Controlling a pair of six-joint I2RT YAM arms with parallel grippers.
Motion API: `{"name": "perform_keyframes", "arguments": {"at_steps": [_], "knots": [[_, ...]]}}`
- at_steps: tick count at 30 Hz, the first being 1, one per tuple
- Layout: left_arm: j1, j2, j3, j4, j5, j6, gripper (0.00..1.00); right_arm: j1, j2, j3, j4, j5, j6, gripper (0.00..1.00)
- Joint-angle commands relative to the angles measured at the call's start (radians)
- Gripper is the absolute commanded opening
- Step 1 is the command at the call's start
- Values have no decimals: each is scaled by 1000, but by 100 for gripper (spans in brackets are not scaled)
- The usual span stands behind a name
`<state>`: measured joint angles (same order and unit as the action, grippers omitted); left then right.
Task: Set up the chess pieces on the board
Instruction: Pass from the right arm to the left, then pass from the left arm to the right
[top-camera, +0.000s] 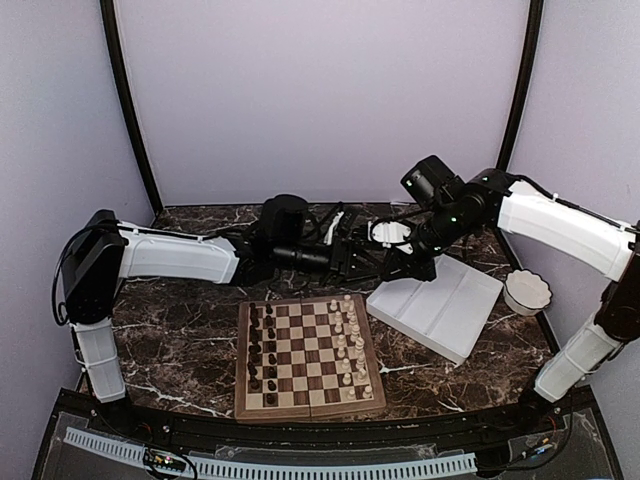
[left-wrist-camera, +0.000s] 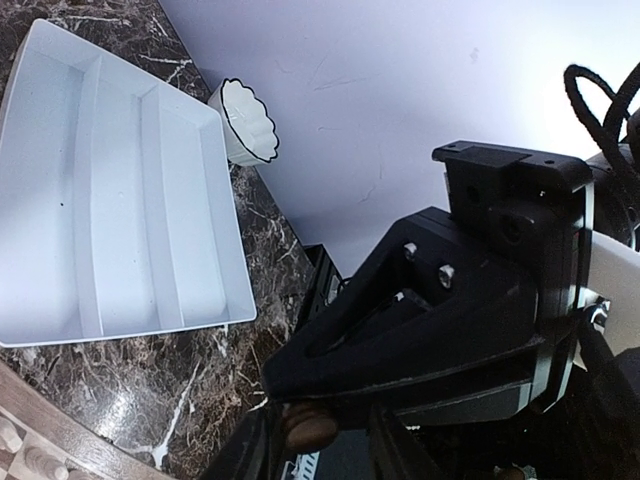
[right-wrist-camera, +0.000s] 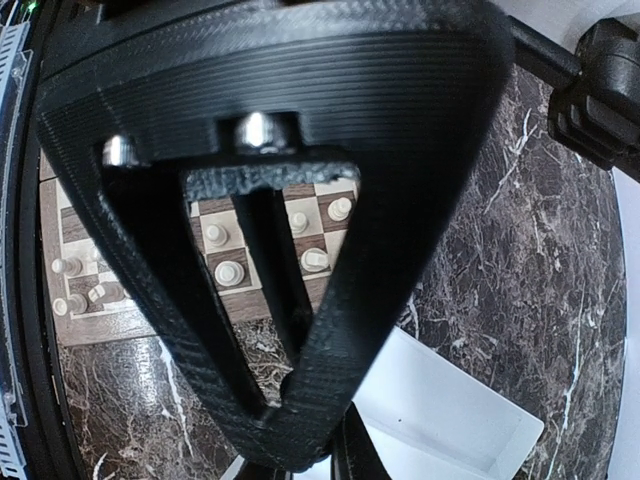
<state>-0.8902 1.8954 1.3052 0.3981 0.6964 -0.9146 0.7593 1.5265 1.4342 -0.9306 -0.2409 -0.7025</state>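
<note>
Chess pieces (top-camera: 262, 345) stand in two files along the left side of the board (top-camera: 310, 411), by the front edge of the worktop (top-camera: 180, 340). My right fingers (right-wrist-camera: 330, 300) are slightly apart; a brown piece (left-wrist-camera: 310, 428) sits between my left fingers (left-wrist-camera: 392, 458), whether gripped I cannot tell

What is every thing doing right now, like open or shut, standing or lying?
board: open flat, pieces on both sides.
dark chess pieces: standing in two rows along the left edge.
cream pieces: set out on the right side.
white tray: lying flat, no pieces inside.
white cup: upright.
right claw: slightly open.
left claw: partly open.
</note>
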Motion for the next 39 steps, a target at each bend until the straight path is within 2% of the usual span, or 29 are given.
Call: {"name": "perform_keyframes", "arguments": {"at_steps": [1,7,11,13,15,17,19,23,29,32,35,39], "knots": [[1,7,34,60,37,-14,32,21,7,38,0,-6,-3,11],[1,16,30,100,66,-21,16,26,2,45,-7,-6,-7,12],[2,20,24,122,74,-18,12,28,-12,50,-21,-17,-14,15],[2,18,23,130,76,-5,10,27,-26,44,-28,-15,-17,20],[2,9,14,142,71,15,10,18,-47,44,-38,-22,-14,32],[2,-5,-2,172,69,46,10,-35,-60,77,-75,-116,-17,36],[2,-23,-27,200,50,82,10,-134,-63,120,-108,-275,-5,37],[3,-67,-78,252,-22,163,9,-321,-77,136,-51,-556,97,43],[2,-138,-147,352,-121,272,8,-462,-85,-61,199,-890,415,44],[2,-143,-156,396,-139,285,8,-503,-94,-226,490,-1047,715,47],[2,-137,-150,410,-147,289,8,-512,-89,-349,802,-1126,1053,49],[2,-121,-129,413,-149,286,8,-508,-71,-405,1015,-1161,1242,51]]}}
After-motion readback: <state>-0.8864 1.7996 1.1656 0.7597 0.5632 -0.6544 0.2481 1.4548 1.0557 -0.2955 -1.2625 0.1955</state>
